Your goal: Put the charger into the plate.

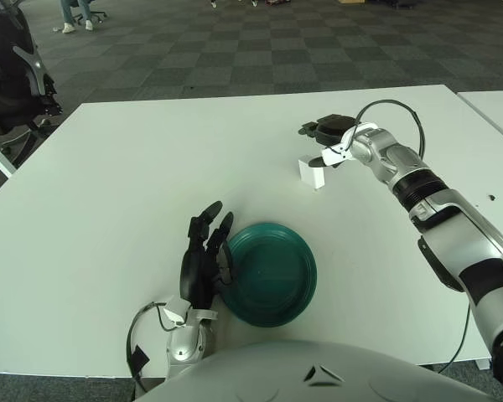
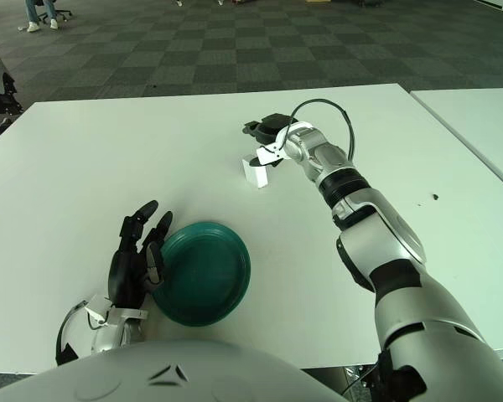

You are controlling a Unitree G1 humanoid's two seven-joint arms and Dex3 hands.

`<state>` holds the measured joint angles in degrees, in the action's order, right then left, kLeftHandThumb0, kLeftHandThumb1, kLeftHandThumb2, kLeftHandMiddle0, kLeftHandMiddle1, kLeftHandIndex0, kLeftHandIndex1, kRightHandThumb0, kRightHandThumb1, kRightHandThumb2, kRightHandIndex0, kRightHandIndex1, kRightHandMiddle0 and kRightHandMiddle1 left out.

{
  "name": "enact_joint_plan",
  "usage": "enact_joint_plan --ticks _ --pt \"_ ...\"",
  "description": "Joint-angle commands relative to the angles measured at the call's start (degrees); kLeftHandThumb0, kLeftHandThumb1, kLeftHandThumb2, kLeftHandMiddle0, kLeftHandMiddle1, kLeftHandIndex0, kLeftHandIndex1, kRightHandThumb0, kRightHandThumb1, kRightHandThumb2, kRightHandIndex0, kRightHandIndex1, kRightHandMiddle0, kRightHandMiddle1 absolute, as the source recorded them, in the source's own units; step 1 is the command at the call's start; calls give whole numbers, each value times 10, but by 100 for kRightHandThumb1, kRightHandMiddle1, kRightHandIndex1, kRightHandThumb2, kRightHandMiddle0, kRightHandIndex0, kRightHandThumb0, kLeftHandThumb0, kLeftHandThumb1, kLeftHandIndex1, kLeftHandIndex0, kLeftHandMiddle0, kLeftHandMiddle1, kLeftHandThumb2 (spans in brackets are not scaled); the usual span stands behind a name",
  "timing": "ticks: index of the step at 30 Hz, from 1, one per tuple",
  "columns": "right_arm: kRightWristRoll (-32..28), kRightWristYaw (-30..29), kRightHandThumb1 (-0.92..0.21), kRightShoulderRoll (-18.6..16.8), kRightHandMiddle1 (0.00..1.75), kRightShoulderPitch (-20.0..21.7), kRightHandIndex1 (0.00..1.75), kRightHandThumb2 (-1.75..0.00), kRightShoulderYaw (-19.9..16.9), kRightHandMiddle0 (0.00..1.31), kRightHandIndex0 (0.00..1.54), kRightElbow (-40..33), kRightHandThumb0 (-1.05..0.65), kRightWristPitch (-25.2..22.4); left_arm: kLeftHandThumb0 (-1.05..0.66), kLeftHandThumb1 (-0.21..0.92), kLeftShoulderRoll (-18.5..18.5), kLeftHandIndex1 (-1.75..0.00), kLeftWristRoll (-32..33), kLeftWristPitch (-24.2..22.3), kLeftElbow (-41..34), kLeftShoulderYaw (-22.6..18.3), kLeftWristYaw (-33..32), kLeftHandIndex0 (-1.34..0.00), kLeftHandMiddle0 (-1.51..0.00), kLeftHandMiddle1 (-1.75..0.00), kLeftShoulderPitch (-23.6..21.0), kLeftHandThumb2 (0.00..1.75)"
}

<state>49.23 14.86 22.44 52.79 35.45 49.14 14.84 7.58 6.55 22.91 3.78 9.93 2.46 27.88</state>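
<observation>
A small white charger (image 1: 311, 172) stands upright on the white table (image 1: 134, 184), right of centre. My right hand (image 1: 312, 144) hovers just behind and above it, fingers spread, upper fingers (image 1: 317, 128) over it and one lower finger close to its top right. Whether that finger touches the charger I cannot tell. A dark green plate (image 1: 272, 272) lies near the front edge. My left hand (image 1: 205, 251) shows against the plate's left rim, fingers stretched out and holding nothing.
A black office chair (image 1: 8, 79) stands off the table's far left corner. A second white table (image 1: 495, 105) sits to the right across a narrow gap. A small dark speck (image 1: 490, 198) marks the table near the right edge.
</observation>
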Motion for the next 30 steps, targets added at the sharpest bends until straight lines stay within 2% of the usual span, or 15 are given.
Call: enact_joint_plan --ticks 1,6,16,30 --pt "3 -2 -92 -11 30 9 1 -85 8 0 10 12 -105 -1 -93 92 30 -91 10 -22 58 3 -5 -11 -52 -1 -15 93" --pt "5 -18 -92 -26 30 -10 1 -87 19 0 11 32 -105 -4 -93 92 31 -90 8 -20 57 3 -8 -9 -51 0 -14 93" --pt "15 -21 -92 -19 34 -34 2 -86 49 0 16 31 -105 12 -97 92 29 -93 18 -20 55 1 -1 -13 -54 -2 -13 92" --pt "33 -51 -92 -20 52 -75 2 -81 94 0 22 32 -105 38 -97 92 28 -92 41 -24 55 -3 13 -13 -53 -1 -13 92"
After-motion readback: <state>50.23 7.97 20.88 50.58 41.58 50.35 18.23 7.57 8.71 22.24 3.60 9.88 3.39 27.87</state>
